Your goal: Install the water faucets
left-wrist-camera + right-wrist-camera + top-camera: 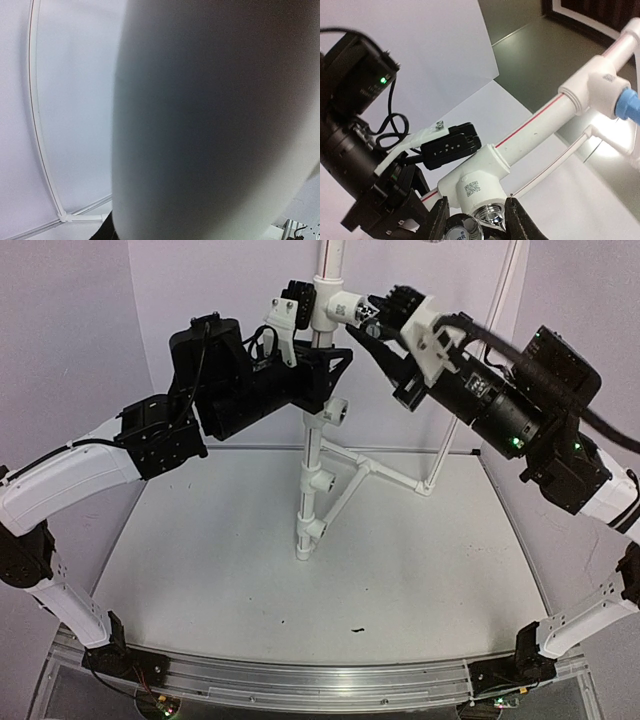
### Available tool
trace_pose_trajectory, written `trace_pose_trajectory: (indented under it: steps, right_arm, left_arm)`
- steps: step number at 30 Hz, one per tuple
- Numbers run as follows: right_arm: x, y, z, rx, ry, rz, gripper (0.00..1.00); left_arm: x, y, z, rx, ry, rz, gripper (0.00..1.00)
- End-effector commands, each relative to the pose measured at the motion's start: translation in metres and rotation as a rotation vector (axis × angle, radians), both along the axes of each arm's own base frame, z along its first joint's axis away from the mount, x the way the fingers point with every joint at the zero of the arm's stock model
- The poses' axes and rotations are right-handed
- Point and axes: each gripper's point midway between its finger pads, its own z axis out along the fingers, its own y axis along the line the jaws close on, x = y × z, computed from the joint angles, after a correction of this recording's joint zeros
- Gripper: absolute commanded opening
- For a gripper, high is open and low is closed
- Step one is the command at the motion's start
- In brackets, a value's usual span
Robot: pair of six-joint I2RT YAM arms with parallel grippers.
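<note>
Mostly cut off, the water faucet point(490, 217) sits pinched in the right jaws; left jaws clamp the white pipe point(312, 445).

Pipe point(535, 125) looked smooth white plastic, faintly glossy. Tee fitting point(485, 167): same plastic, carried printed label. Faucet point(490, 215) gleamed, polished chrome metal. Surface point(420, 570) was matt white. Front rail point(300, 677) showed brushed aluminium.

Top view looks down from behind — wrist views hug the shared pipe frame point(313, 455).
</note>
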Motion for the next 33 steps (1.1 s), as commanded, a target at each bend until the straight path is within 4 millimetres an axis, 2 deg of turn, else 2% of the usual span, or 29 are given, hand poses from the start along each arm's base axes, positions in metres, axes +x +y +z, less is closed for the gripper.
trace_pose_trajectory:
  steps: [1,7,16,33]
  right_arm:
    - [0.039,-0.048,0.004,0.429,0.470,-0.055,0.00]
    - [0.042,-0.058,0.008,0.704,0.703,0.043,0.00]
    - [0.053,-0.058,0.005,1.024,0.956,0.155,0.00]
    - [0.060,-0.080,0.034,1.394,1.165,0.403,0.00]
  left_arm:
    - [0.002,-0.005,-0.156,0.253,0.451,0.076,0.00]
    - [0.001,-0.004,-0.153,0.248,0.449,0.073,0.00]
    - [-0.001,-0.003,-0.149,0.247,0.439,0.063,0.00]
    - [-0.002,-0.006,-0.145,0.241,0.440,0.046,0.00]
